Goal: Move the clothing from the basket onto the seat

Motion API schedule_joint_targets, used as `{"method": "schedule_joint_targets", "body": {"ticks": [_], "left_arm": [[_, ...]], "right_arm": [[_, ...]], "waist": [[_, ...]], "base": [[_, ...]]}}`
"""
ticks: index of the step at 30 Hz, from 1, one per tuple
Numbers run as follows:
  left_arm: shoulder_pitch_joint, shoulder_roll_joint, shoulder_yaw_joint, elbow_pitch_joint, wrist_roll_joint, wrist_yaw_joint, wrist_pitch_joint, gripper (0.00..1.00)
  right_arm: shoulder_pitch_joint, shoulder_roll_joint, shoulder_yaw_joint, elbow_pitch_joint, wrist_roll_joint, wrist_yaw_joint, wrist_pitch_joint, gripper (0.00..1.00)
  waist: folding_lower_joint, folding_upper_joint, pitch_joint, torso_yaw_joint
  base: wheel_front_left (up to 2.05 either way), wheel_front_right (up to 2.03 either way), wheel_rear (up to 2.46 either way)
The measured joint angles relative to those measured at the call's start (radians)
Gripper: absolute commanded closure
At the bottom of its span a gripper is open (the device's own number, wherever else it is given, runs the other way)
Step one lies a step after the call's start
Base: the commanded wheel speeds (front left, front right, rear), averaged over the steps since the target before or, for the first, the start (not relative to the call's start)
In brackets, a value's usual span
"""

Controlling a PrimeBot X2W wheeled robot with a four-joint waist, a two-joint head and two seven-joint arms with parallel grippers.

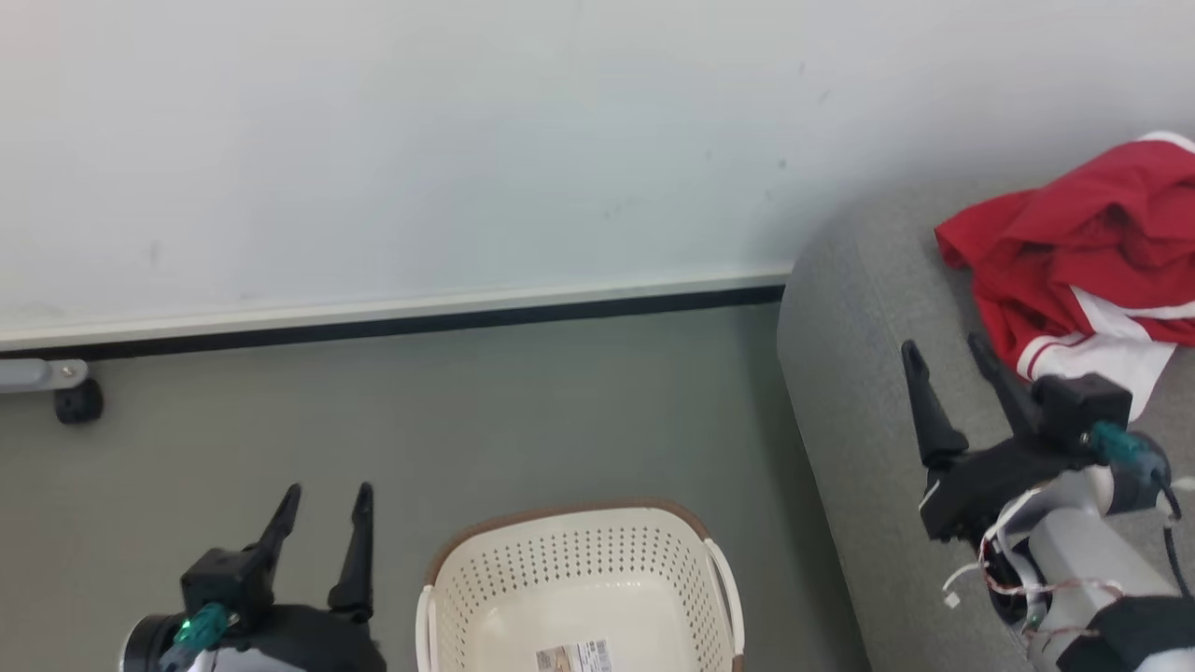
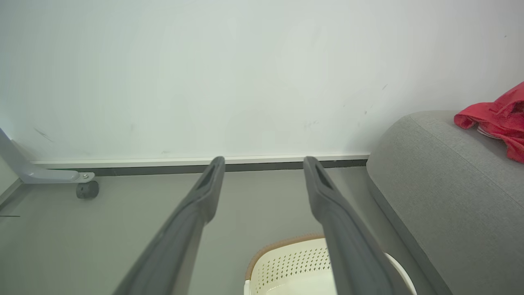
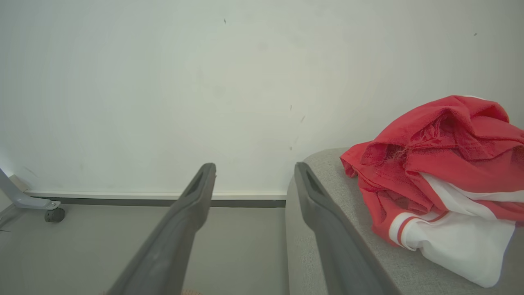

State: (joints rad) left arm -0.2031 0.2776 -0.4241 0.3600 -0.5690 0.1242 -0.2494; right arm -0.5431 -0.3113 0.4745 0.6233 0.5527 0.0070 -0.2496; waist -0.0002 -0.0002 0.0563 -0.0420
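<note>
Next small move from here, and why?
Probably draw the right gripper back from the seat to rest: it is open and empty, the clothing lies on the seat, and the visible part of the basket holds no garment.

The right gripper hangs over the grey seat, its two dark fingers spread with nothing between them. The red-and-white clothing lies heaped on the seat just beyond and to the right of its jaws. The left gripper, fingers likewise parted, hovers above the floor. The basket stands just right of its jaws, a barcode sticker inside.
</note>
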Motion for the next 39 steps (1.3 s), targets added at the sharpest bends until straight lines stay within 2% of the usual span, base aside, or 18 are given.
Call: {"method": "schedule_joint_targets", "body": {"ticks": [8,14,25,39], "left_arm": [[0.151,0.000,0.145,-0.075,0.038,0.000,0.000,0.00],[0.257,-0.023,0.219,-0.140,0.077,0.000,0.000,0.00],[0.358,-0.088,0.279,-0.259,0.143,0.000,0.000,0.00],[0.376,-0.110,0.291,-0.304,0.167,0.000,0.000,0.00]], "right_arm": [[0.168,0.021,-0.013,-0.170,-0.027,-0.075,0.000,0.00],[0.301,0.025,-0.030,-0.288,-0.051,-0.104,0.000,0.00],[0.466,0.022,-0.091,-0.449,-0.071,-0.123,0.000,0.00],[0.519,0.037,-0.153,-0.513,-0.108,-0.130,0.000,0.00]], "waist": [[0.0001,0.0001,-0.076,0.039],[0.0001,0.0000,-0.107,0.045],[0.0002,0.0002,-0.116,0.049],[0.0002,0.0002,-0.103,0.062]], "base": [[0.00,0.00,0.00],[0.00,0.00,0.00],[0.00,0.00,0.00],[0.00,0.00,0.00]]}}
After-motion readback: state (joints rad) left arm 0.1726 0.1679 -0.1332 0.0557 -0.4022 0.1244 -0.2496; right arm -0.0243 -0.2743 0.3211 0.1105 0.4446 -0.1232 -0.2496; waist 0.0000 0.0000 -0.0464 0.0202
